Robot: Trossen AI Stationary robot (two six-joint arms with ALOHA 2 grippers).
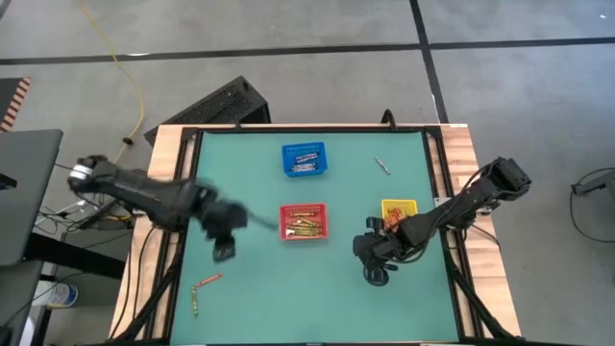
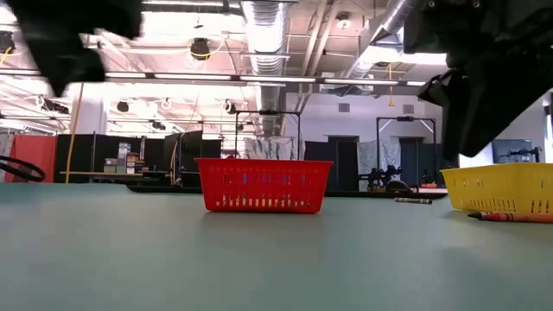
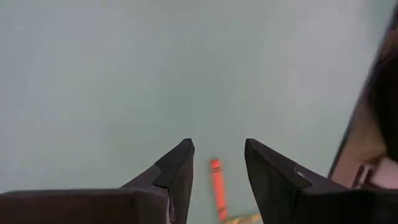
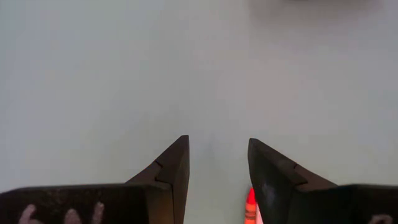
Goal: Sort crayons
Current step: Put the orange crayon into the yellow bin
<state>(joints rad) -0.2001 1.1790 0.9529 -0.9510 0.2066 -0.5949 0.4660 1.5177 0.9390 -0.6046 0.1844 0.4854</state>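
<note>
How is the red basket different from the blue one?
The red basket sits mid-table and holds a heap of yellowish crayons; the blue basket sits farther back and holds only a few pale sticks. Both are small, square mesh baskets.

Yellowish crayons point(image 1: 304, 227) lie heaped flat in the red basket point(image 1: 284, 223); a red-orange crayon point(image 1: 207, 281) and a yellow-green crayon point(image 1: 197, 303) lie loose.
</note>
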